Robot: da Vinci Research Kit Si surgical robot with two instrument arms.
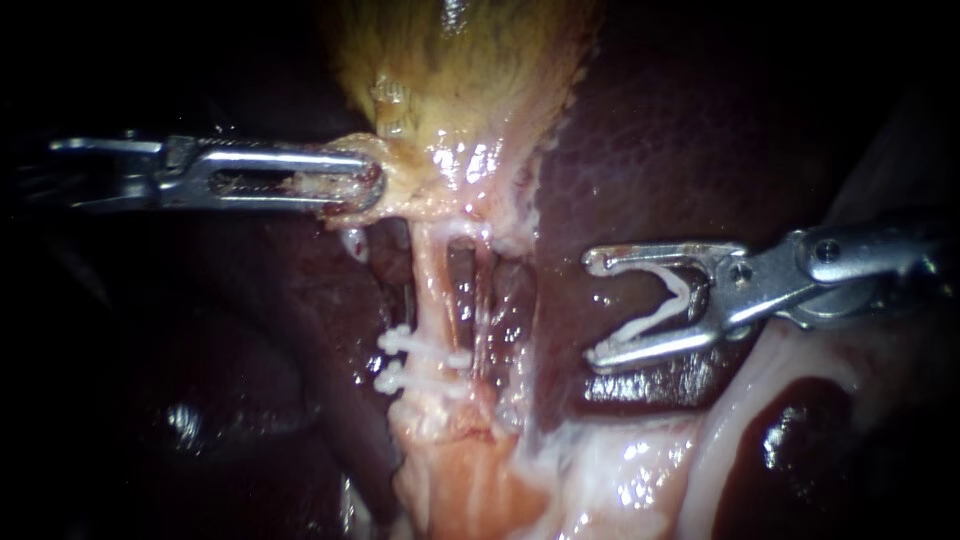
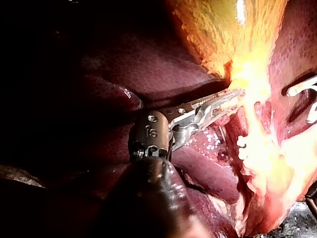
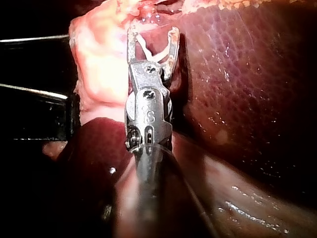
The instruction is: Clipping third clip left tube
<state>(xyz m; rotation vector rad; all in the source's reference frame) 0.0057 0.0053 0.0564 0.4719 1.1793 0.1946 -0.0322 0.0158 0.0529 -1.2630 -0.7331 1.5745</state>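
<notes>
The left tube (image 1: 430, 285) runs down from the yellowish gallbladder (image 1: 460, 70) and carries two white clips (image 1: 412, 345) low on it; these clips (image 2: 242, 144) also show in the left wrist view. My left instrument (image 1: 362, 185) is shut on pale tissue at the gallbladder's neck, and its jaws (image 2: 232, 97) hold that tissue. My right instrument (image 1: 592, 308) sits to the right of both tubes, apart from them. Its jaws stand wide and hold a white V-shaped clip (image 1: 668, 300) that touches both. The same jaws (image 3: 152, 32) and clip (image 3: 148, 53) show in the right wrist view.
A thinner right tube (image 1: 486, 300) runs beside the left one, with a dark gap between them. Dark red liver (image 1: 690, 130) lies behind and under my right instrument. Pale fatty tissue (image 1: 600, 470) spreads below the tubes.
</notes>
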